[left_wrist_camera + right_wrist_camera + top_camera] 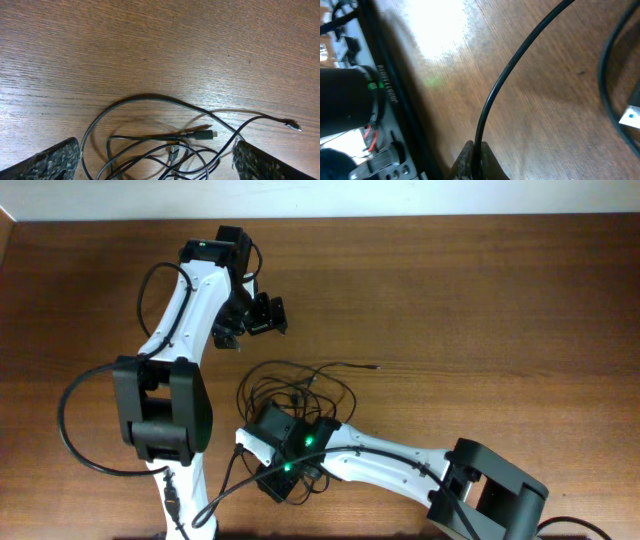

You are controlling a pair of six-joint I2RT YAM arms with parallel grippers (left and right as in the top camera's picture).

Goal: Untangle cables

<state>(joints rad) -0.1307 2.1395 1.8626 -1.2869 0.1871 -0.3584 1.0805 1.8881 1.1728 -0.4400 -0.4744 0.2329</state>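
Cables in a loose tangle on the wooden table
Overhead: they sit around the middle of it, loops overlapping. Left wrist: left gripper spread wide above the tangle, gripping nothing. Right wrist: right gripper pinched tight on one of the cables, low to the wood.

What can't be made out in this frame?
Right wrist: the right gripper is shut on one cable; which one of the bunch cannot be traced. A plug is cut by the right edge.
Left wrist: at the open left gripper, the cables run off the bottom edge.
Overhead: the right arm covers its gripper and the nearest cables; plugs are too small to identify.
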